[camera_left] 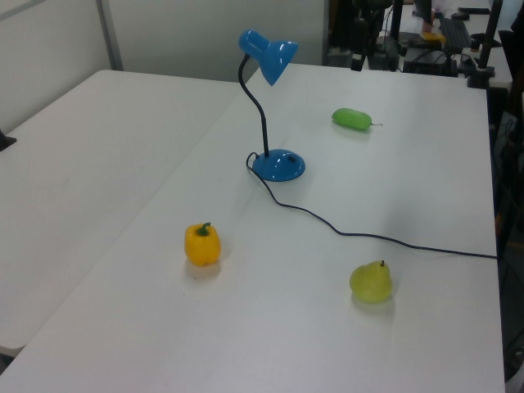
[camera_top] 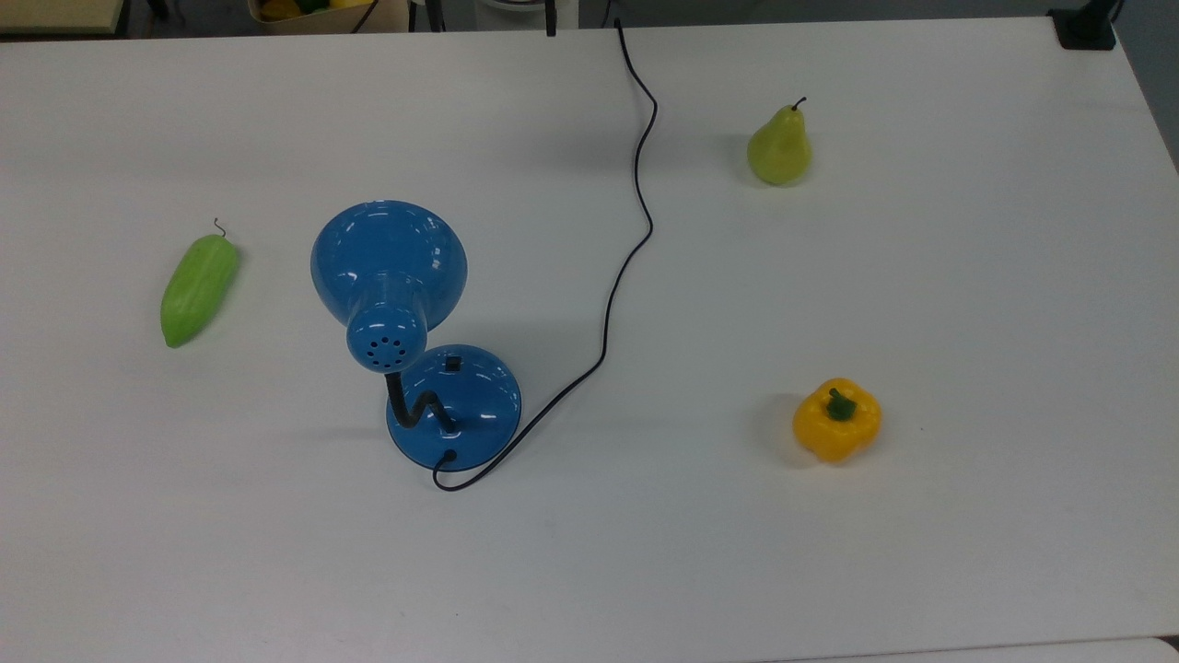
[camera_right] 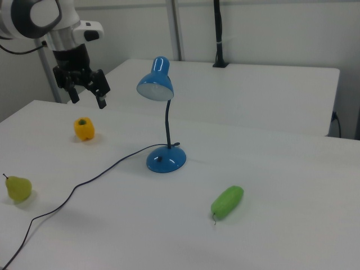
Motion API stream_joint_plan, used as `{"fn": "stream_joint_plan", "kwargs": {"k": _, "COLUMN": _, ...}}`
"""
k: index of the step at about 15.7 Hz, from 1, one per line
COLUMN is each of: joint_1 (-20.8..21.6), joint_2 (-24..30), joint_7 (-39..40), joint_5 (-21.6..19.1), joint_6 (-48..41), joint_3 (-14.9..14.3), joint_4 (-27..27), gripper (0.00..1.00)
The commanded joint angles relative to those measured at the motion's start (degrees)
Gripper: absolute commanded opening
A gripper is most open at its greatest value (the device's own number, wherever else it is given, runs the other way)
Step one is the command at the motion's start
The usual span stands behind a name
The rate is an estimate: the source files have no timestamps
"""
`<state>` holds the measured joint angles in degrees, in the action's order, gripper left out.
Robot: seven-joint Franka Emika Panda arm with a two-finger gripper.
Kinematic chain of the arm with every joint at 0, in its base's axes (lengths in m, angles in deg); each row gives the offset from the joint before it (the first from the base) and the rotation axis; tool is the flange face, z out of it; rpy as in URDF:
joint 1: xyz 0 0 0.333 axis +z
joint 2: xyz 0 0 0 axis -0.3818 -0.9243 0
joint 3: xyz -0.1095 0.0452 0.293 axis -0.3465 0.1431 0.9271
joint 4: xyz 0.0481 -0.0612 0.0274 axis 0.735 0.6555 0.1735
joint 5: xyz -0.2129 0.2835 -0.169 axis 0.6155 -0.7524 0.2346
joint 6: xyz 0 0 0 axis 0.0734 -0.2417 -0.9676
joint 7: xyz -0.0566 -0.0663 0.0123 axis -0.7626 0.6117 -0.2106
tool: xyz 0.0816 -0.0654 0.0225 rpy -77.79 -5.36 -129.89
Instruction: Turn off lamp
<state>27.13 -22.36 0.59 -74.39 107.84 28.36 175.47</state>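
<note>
Hovering high above the white table (camera_right: 270, 169), the black two-finger gripper (camera_right: 85, 90) hangs open and empty, well apart from the glossy blue desk lamp (camera_right: 161, 118), whose small black base switch (camera_top: 451, 363) faces upward, reachable.

The lamp (camera_top: 396, 304) is glossy blue and stands upright on the white table (camera_top: 921, 552). Its black neck is bent. A thin black cord (camera_top: 636, 212) runs from its round base.

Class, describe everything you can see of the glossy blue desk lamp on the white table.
The glossy blue desk lamp stands upright on the white table. Its round dome shade tilts downward on a bent black gooseneck, which rises from a round domed blue base carrying a small black switch. A thin black cord leaves the base and snakes across the table. Nothing else touches it.
</note>
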Motion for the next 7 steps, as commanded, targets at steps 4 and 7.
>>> {"fn": "stream_joint_plan", "kwargs": {"k": 4, "joint_1": 0.23, "joint_2": 0.43, "joint_7": 7.49, "joint_5": -1.12, "joint_6": -1.07, "joint_3": -1.14, "joint_4": 0.09, "gripper": 1.0}}
{"fn": "stream_joint_plan", "kwargs": {"k": 7, "joint_1": 0.32, "joint_2": 0.43, "joint_7": 7.14, "joint_5": -1.12, "joint_6": -1.06, "joint_3": -1.14, "joint_4": 0.09, "gripper": 1.0}}
